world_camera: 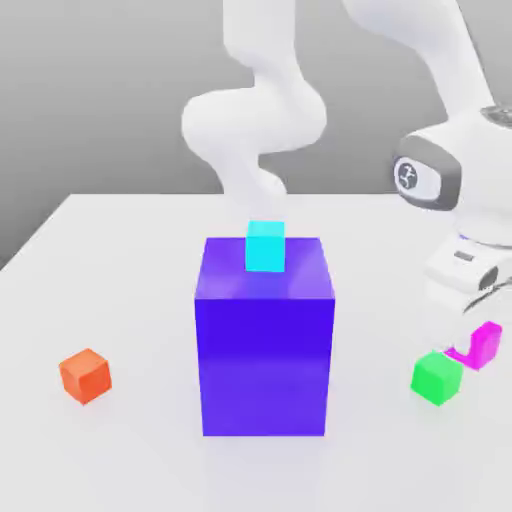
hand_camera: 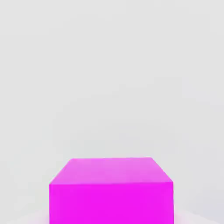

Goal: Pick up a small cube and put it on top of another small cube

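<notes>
The magenta cube (world_camera: 486, 345) is located at the exterior view's right side of the table (world_camera: 130, 300), beyond the green cube (world_camera: 437, 378) as seen from the camera. The tool (world_camera: 461, 346) is lowered over it, with the arm (world_camera: 480, 170) reaching in from above on the same side. The tool is clenched on the magenta cube: the cube sits between its fingertips, which bear on two opposite sides. In the exterior view one part of the tool covers a portion of the cube, leaving a magenta face exposed toward the exterior view's right and a narrow strip near the tool's tip. In the hand view the top face and one side face of the cube are visible, with the edges of the top face squared to the tool. Whether the cube touches the table or is slightly raised cannot be determined.

The green cube rests on the table near the magenta cube, slightly closer to the camera and turned corner-forward. The large blue block (world_camera: 264, 360) stands upright on the table, between the green cube and the orange cube (world_camera: 86, 376). The cyan cube (world_camera: 265, 247) rests on its top face. The orange cube lies toward the table's exterior-view left edge, well apart from the tool.
</notes>
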